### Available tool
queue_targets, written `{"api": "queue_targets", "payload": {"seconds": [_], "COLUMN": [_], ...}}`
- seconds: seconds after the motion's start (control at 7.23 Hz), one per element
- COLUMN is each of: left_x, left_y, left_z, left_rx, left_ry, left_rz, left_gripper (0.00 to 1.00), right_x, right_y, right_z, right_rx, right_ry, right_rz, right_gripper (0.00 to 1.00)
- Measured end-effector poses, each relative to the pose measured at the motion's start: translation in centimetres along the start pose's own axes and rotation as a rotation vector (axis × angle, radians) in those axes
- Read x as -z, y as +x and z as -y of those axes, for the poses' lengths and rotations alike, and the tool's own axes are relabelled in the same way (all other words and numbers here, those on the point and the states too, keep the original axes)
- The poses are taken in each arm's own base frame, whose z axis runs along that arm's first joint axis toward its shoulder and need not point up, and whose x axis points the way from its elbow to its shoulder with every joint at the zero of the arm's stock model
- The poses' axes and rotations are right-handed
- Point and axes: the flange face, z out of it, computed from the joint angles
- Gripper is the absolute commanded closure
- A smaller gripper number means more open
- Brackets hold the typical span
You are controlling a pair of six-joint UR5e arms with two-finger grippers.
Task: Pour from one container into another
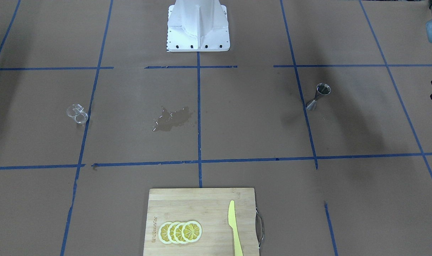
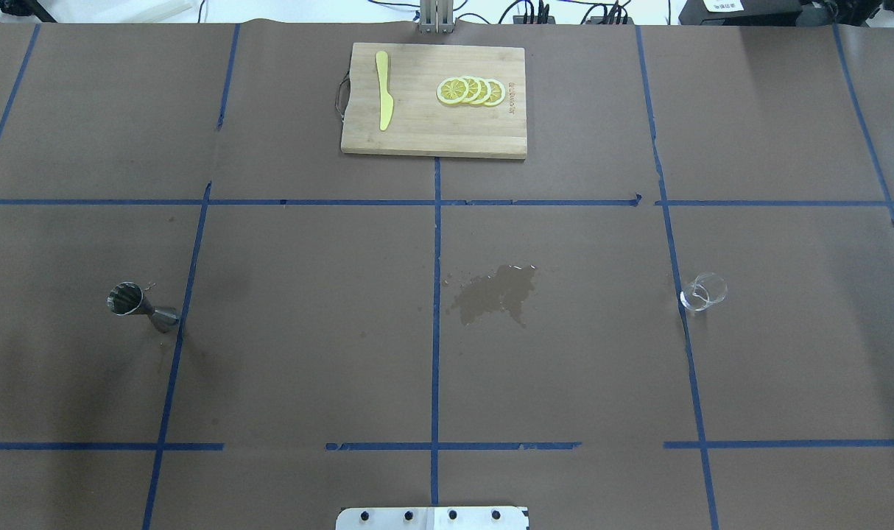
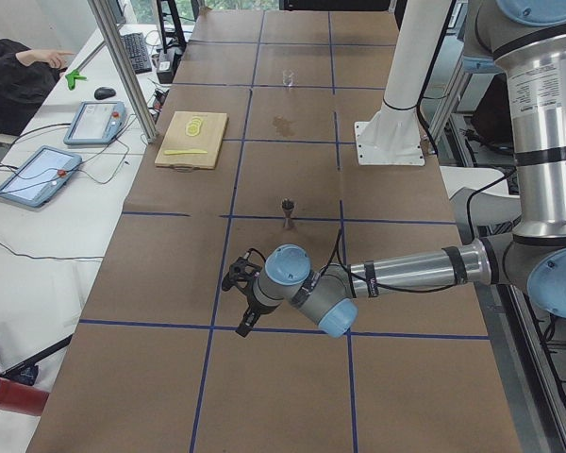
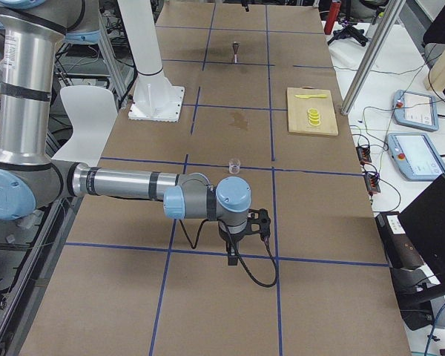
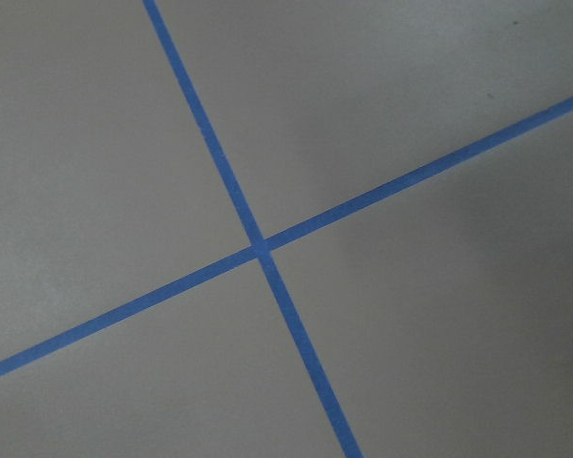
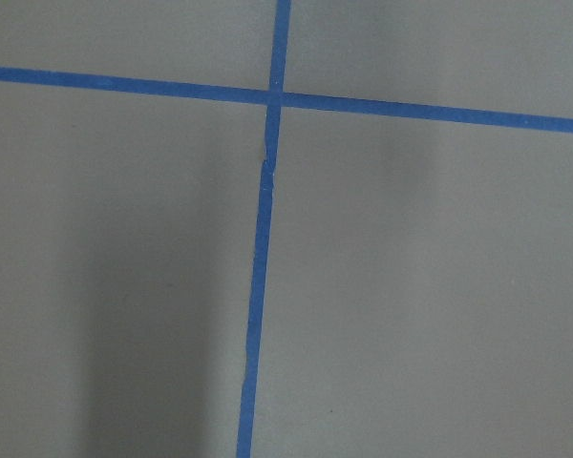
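Both arms held low over the table's ends, cup and jigger standing free

Left side view: the left arm lies stretched out low with its left gripper [image 3: 245, 316] pointing down, the steel jigger [image 3: 288, 209] upright beyond it. Right side view: the right gripper [image 4: 233, 248] hangs downward, the glass cup [image 4: 235, 165] just beyond. I cannot tell whether either gripper is parted or closed. Front view: a black piece at the frame edge is cut off. Wrist views: only blue tape [image 5: 258, 246].

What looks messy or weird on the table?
A dark wet puddle stains the brown paper mid-table, between the glass cup and the steel jigger. It looks like spilled liquid, though both containers stand upright.
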Motion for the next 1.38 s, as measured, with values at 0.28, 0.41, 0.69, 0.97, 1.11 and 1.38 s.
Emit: {"api": "queue_targets", "payload": {"seconds": [0.28,0.41,0.69,0.97,1.11,1.38], "left_x": [-0.1,-0.1,-0.2,-0.3,-0.4,-0.8], "left_y": [-0.5,-0.6,-0.8,-0.9,-0.9,-1.3], "left_z": [-0.5,-0.9,-1.7,-1.9,-2.1,-2.6], "left_rx": [0.011,0.015,0.020,0.022,0.025,0.035], "left_ry": [-0.004,-0.008,-0.015,-0.021,-0.024,-0.037], "left_rz": [0.005,0.008,0.013,0.014,0.015,0.014], "left_gripper": [0.00,0.00,0.00,0.00,0.00,0.00], "right_x": [-0.2,-0.3,-0.3,-0.5,-0.6,-0.6], "right_y": [0.2,0.3,0.2,0.4,0.4,0.5], "right_z": [-0.1,-0.1,-0.1,-0.1,-0.1,-0.2], "right_rx": [-0.004,-0.002,0.006,0.003,0.001,-0.005], "right_ry": [-0.005,-0.007,-0.006,-0.010,-0.011,-0.012], "right_rz": [0.003,0.006,0.009,0.008,0.008,0.008], "right_gripper": [0.00,0.00,0.00,0.00,0.00,0.00]}}
